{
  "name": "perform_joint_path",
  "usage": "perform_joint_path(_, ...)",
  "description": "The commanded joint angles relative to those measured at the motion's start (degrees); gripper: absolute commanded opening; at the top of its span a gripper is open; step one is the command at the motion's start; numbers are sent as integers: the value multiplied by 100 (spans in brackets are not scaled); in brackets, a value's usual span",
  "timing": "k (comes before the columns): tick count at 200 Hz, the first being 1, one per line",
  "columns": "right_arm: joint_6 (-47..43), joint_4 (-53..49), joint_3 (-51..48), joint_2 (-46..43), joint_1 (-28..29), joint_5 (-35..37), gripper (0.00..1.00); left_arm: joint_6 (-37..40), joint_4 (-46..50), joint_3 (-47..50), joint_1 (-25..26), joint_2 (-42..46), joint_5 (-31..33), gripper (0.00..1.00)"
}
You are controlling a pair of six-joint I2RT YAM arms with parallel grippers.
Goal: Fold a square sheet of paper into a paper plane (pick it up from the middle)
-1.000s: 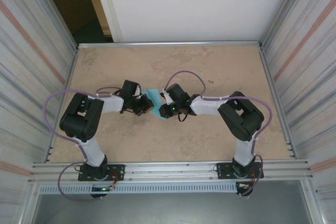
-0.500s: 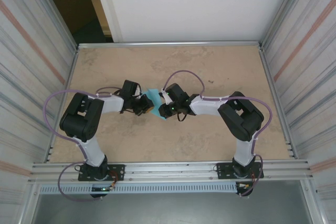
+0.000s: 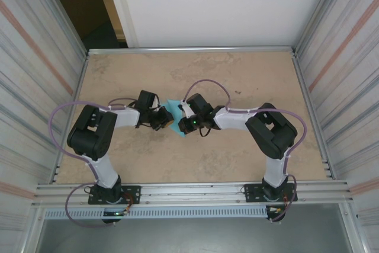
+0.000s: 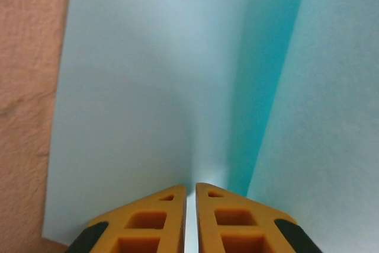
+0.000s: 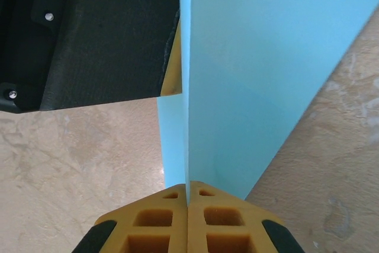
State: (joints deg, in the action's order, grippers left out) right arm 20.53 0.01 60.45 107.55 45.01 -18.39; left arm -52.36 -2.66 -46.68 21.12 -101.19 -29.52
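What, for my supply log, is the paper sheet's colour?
The sheet is plain light blue; clearest in the right wrist view.

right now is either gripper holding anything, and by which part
Only the right gripper holds the square sheet of paper. The left gripper is nearly closed and just rests on the sheet inside its edges, and the right gripper is pinched shut on the edge facing its arm.

From above, the square sheet of paper is largely hidden between the left gripper and the right gripper, and its creases are too small to tell. Both wrist views cut it off at the top edge.
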Motion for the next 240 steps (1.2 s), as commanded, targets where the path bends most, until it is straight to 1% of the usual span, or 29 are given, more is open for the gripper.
perform_joint_path(1,28,-35,173,136,-67,-381,3,146,274,-57,-45,295,67,14)
perform_joint_path(25,62,-119,257,247,-97,-529,2,198,328,5,-124,530,93,14)
perform_joint_path(65,168,-107,299,338,-145,-686,2,296,608,176,-233,919,376,14)
perform_joint_path(100,277,-85,350,484,-227,-1022,2,348,723,289,-258,1136,525,13)
perform_joint_path(188,549,-51,477,776,-351,-1578,2,360,551,551,-258,1328,395,14)
perform_joint_path(240,921,188,419,899,-549,-1951,3,301,133,615,-225,1190,26,22)
